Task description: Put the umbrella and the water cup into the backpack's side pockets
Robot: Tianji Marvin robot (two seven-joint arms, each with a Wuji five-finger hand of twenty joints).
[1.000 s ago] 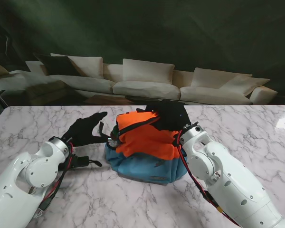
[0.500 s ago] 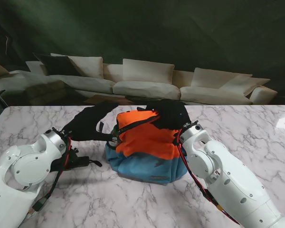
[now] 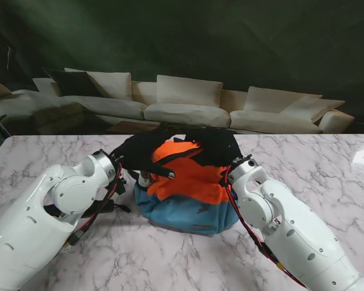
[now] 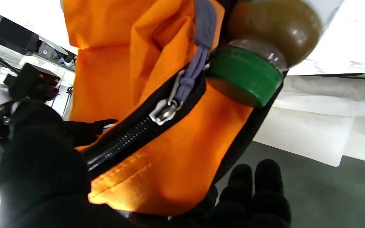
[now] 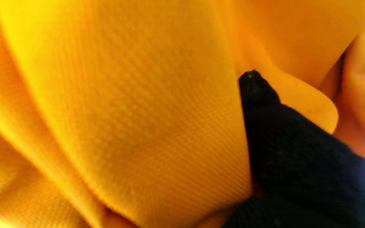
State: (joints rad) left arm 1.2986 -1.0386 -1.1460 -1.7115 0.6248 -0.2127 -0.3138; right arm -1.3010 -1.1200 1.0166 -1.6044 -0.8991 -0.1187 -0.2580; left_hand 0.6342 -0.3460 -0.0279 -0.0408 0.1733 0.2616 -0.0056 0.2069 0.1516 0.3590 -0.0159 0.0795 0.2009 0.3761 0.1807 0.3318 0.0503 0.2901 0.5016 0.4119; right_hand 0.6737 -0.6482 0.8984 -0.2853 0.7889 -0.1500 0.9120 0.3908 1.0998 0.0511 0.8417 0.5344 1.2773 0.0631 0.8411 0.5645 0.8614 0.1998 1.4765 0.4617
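Observation:
The orange and blue backpack [image 3: 191,197] stands in the middle of the marble table. The water cup, a bottle with a green cap [image 4: 244,76] and brown contents, sits in the pocket on the backpack's left side [image 3: 144,180]. My left hand [image 3: 142,151], in a black glove, reaches over the backpack's top left corner, thumb [image 4: 36,158] on one side of the orange fabric and fingers [image 4: 255,190] on the other, still spread. My right hand [image 3: 217,145] grips the top right of the backpack, its fingers [image 5: 290,142] pressed into orange cloth. The black folded umbrella lies on the table left of the backpack, partly behind my left forearm.
The marble table [image 3: 327,170] stretches to both sides of the backpack. A black zipper with a silver pull [image 4: 165,110] runs across the orange top. My two white forearms flank the backpack closely. A sofa stands beyond the table's far edge.
My left hand has swung right from beside the backpack and now lies over its top left corner. The right hand and the backpack have stayed put.

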